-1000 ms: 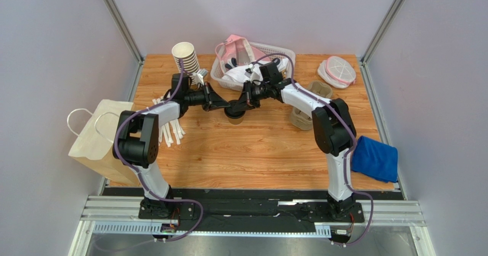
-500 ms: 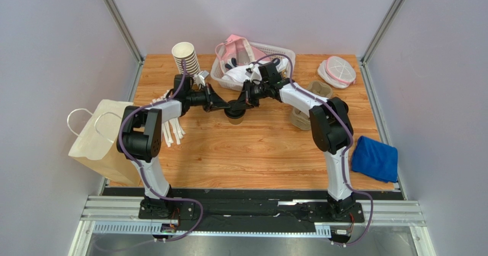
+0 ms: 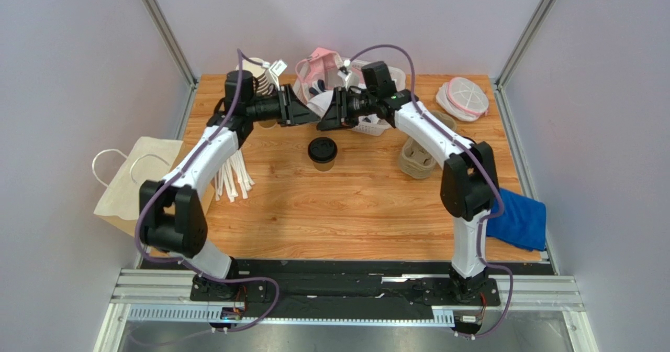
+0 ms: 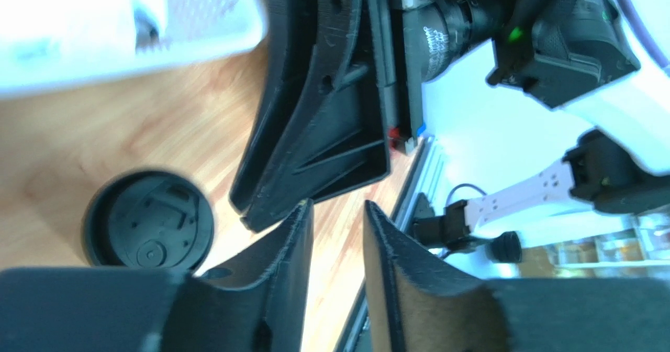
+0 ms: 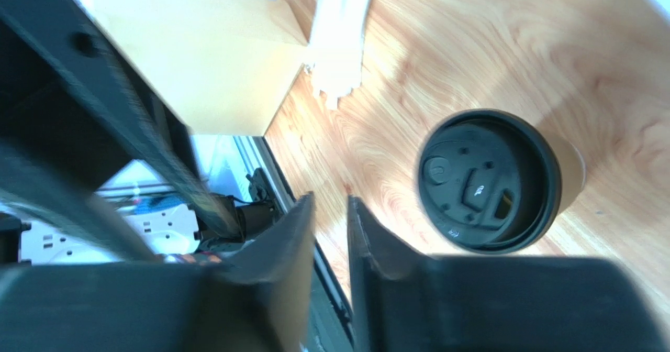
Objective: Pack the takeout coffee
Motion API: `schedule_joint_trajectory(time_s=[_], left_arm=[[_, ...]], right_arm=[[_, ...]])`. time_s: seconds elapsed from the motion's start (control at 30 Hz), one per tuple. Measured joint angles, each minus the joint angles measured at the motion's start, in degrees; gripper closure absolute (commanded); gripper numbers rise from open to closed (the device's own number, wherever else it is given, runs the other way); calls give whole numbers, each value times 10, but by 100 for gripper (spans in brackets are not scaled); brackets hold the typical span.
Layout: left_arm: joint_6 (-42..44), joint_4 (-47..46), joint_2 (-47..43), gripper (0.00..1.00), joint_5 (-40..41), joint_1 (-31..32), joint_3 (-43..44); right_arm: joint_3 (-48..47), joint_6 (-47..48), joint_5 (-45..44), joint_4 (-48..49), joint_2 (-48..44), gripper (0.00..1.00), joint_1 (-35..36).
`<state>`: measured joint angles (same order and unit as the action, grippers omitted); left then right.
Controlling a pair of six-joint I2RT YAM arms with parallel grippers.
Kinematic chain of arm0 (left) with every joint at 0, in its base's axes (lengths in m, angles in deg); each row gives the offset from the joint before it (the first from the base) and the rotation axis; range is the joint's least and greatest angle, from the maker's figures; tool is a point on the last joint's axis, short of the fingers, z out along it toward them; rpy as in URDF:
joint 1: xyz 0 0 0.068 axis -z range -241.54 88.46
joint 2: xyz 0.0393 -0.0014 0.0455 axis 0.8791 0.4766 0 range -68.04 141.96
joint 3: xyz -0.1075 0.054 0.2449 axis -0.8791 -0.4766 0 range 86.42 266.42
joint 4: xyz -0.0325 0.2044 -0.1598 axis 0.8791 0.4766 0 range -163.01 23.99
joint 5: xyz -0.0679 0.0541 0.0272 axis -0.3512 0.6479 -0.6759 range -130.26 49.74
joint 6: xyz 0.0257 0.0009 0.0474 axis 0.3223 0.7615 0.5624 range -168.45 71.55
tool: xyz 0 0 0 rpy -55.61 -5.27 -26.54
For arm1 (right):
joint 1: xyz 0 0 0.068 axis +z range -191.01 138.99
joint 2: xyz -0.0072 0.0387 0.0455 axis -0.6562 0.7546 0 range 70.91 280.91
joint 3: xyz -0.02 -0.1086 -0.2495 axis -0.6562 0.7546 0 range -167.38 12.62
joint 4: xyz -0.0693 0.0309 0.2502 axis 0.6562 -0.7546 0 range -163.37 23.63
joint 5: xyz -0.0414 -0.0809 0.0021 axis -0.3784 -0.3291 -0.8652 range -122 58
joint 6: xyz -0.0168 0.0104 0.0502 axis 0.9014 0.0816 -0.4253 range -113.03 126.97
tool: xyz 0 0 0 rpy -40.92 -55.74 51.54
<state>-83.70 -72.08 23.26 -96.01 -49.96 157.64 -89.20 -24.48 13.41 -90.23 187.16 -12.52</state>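
The takeout coffee (image 3: 322,152), a small brown paper cup under a round black lid, stands alone on the wooden table. My two grippers hover above and behind it, tips facing each other and almost meeting. The left gripper (image 3: 308,116) is slightly open with nothing between its fingers. In the left wrist view the left gripper (image 4: 336,218) has the cup's lid (image 4: 149,222) to its lower left. The right gripper (image 3: 329,116) is also slightly open and empty. Seen from the right wrist, the right gripper (image 5: 330,210) has the cup (image 5: 487,181) to its right.
A paper bag (image 3: 138,183) lies at the table's left edge beside white stirrers (image 3: 232,175). A white basket (image 3: 376,126) and a pink item (image 3: 322,60) sit at the back. At the right are a pulp cup carrier (image 3: 417,159), a lidded container (image 3: 462,98) and a blue cloth (image 3: 515,218).
Both grippers were down at the cup, shut. They have lifted up and back toward the far side and parted their jaws. The cup stays where it stood.
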Motion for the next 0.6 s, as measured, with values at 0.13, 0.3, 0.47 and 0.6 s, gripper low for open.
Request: schedule_joint_trajectory(time_s=[0.13,0.3,0.47,0.6], left_arm=[[81,89,-96,27,21,1,52],[217,241,-181,2,59,0,105],[349,403,-244,2,101,0,117],[409,479,-287,2,120,0,99]], right_arm=[[-25,79,-39,-70,-85,33,0],[-23,197,-90,-174,-220,9,-16],[59,318,-153,-256,-374,7,-95],[102,381,-170,-343,-430,18,-238]])
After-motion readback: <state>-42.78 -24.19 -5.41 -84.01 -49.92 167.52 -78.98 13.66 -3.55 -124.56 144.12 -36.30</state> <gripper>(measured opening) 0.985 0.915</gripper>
